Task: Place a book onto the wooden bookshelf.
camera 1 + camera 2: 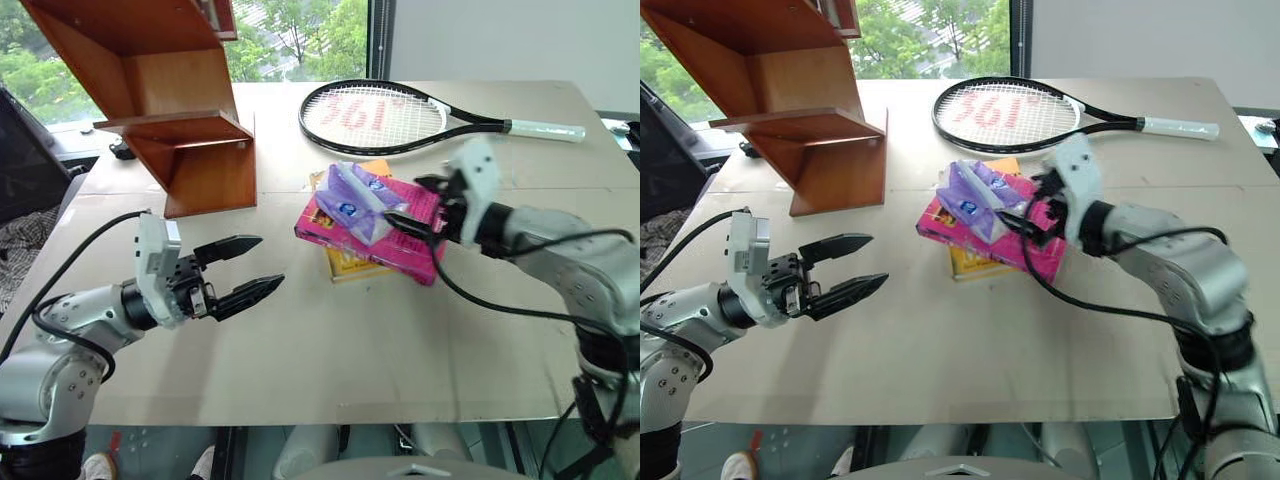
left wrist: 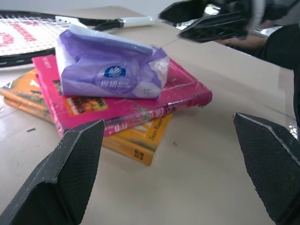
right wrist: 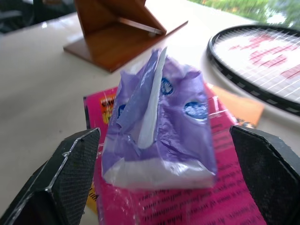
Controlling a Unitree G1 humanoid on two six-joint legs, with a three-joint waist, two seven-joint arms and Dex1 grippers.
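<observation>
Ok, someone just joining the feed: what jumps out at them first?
The purple tissue pack lying on the pink book, which rests on an orange book mid-table. The right gripper is open at the pack, and the left gripper is open over bare table. The bookshelf stands at the far left, with a tennis racket behind the books.

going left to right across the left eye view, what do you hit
left gripper → wooden bookshelf → pink book with a purple tissue pack on it → right gripper
</observation>
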